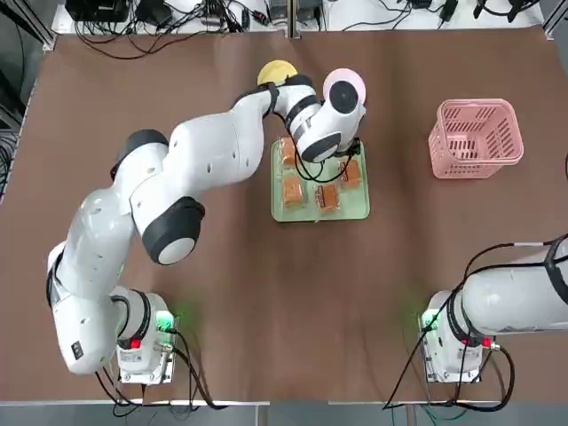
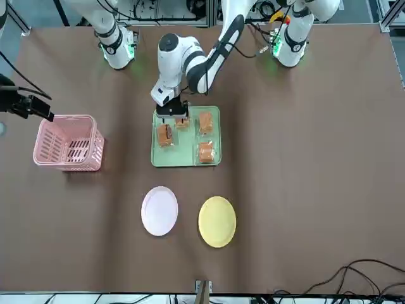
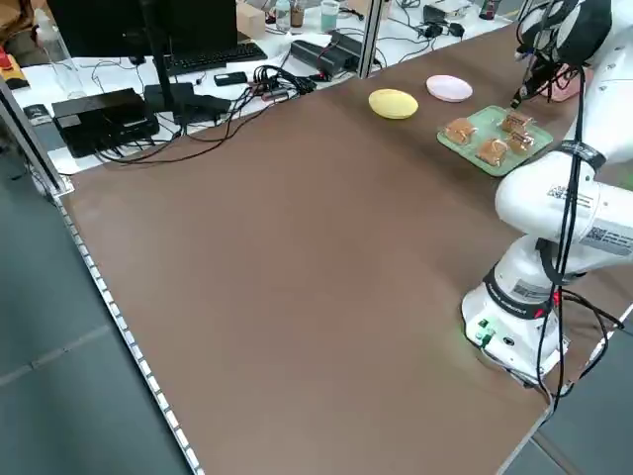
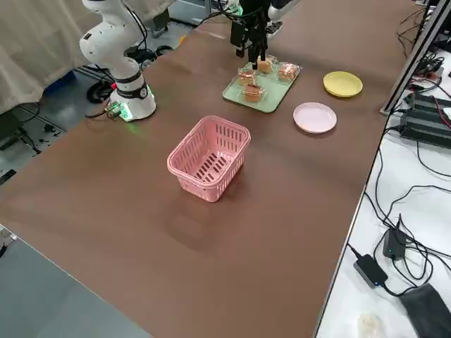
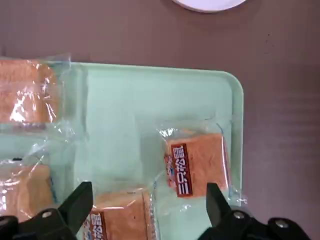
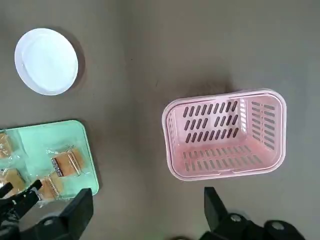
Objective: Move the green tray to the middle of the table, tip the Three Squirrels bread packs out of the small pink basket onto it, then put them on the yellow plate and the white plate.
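The green tray (image 1: pixel 355 209) lies at the middle of the table (image 1: pixel 266 293) with several Three Squirrels bread packs (image 1: pixel 293 191) on it. My left gripper (image 2: pixel 172 116) hangs open just above the tray's right near part. One pack (image 5: pixel 122 220) lies below its fingers and another (image 5: pixel 196 165) lies beside them. The small pink basket (image 1: pixel 475 138) stands upright and empty at the right. My right gripper (image 6: pixel 147 207) hovers open, high above the table near the basket, holding nothing. Beyond the tray sit the yellow plate (image 2: pixel 217 220) and the white plate (image 2: pixel 159 211), both bare.
Cables and electronics (image 3: pixel 198 94) line the far edge of the table and the bench beyond it. The left arm's elbow (image 1: pixel 177 226) reaches over the table's left half. Both arm bases (image 1: pixel 142 351) stand at the near edge.
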You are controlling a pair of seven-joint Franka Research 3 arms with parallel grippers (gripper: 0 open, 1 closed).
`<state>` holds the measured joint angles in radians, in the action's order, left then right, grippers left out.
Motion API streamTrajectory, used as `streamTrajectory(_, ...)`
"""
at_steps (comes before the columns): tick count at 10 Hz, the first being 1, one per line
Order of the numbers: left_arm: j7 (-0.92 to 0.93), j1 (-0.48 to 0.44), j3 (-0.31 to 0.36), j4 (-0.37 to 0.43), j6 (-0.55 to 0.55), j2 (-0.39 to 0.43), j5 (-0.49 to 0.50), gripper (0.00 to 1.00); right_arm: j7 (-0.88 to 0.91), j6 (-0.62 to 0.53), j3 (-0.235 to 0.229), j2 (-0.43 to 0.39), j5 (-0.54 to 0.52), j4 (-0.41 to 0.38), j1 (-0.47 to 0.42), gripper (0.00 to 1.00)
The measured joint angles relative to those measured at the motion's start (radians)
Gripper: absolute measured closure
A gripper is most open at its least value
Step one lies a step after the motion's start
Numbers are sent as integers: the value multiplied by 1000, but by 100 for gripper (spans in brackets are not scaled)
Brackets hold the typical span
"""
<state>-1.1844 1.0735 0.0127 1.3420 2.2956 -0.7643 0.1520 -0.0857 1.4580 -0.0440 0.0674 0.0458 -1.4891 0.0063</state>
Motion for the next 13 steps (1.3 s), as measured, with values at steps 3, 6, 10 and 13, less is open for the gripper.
streamTrajectory(3,50,0,9,0,137,-50,88,0,0,-1,0,0,0,0,0,2)
streamTrajectory(6,140,13,8,-1,223,-102,96,0,0,-1,0,0,1,0,0,2)
streamTrajectory(10,151,69,7,-19,250,-148,118,0,0,-1,0,0,1,0,0,2)
streamTrajectory(13,151,106,7,-19,249,-156,119,0,0,-2,0,0,2,0,0,2)
